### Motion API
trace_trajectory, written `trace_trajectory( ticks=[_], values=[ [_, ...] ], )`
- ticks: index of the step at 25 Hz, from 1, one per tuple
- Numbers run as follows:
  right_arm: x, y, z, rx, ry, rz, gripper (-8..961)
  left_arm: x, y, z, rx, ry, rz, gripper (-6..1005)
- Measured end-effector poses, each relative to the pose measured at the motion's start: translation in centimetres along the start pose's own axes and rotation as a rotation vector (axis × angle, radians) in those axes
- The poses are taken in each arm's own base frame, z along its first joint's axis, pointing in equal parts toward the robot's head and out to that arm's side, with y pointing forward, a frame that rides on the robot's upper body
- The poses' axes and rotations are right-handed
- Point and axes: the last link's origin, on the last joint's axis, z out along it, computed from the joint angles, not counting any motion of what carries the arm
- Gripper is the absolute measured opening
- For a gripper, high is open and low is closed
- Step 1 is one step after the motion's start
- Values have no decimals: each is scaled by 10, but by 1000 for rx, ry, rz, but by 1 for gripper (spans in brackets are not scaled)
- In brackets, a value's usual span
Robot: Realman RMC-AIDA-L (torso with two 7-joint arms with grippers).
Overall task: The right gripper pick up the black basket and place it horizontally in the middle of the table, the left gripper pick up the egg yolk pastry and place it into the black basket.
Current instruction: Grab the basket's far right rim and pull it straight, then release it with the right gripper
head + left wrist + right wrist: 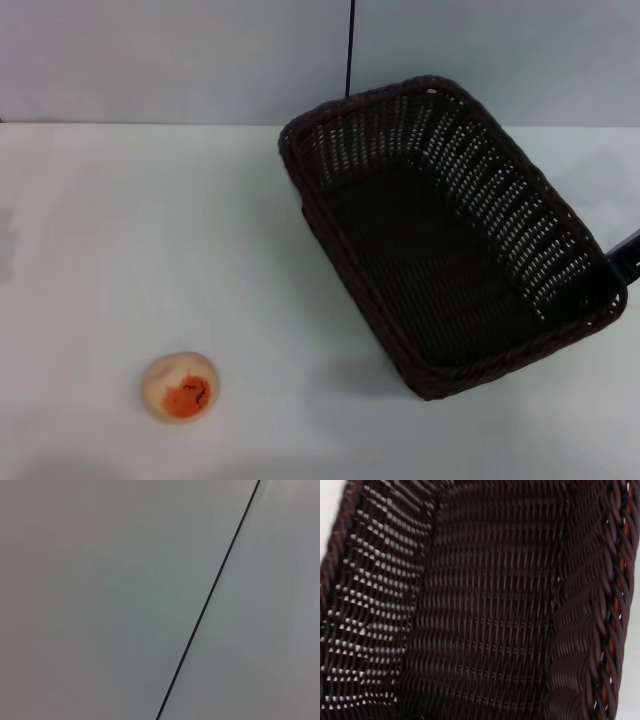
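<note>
the right end effector (622, 258) sits at the near right corner of the dark woven rectangular basket (450, 240); i cannot tell whether it is clenched. the basket lies skewed on the white tabletop (150, 230), so turn it level and centre it, clear of the round cream pastry (180, 387).

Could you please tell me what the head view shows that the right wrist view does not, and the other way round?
Only the head view shows the small round cream-beige egg yolk pastry with its orange patch, lying on the plain white table well apart from the basket, and a small black end of the right gripper at the basket's right corner. Only the right wrist view shows the weave close up, including the floor and braided rim. Both show the large dark woven black basket, empty inside. The left gripper appears in neither.
</note>
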Motion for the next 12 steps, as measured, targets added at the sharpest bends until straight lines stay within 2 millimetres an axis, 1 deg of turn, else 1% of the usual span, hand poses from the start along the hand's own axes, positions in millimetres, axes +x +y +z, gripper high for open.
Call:
trace_trajectory(
  ticks=[12],
  values=[
    [11, -6, -15, -104, -173, -7, 236, 0, 4, 12, -30, 17, -23, 700]
  ],
)
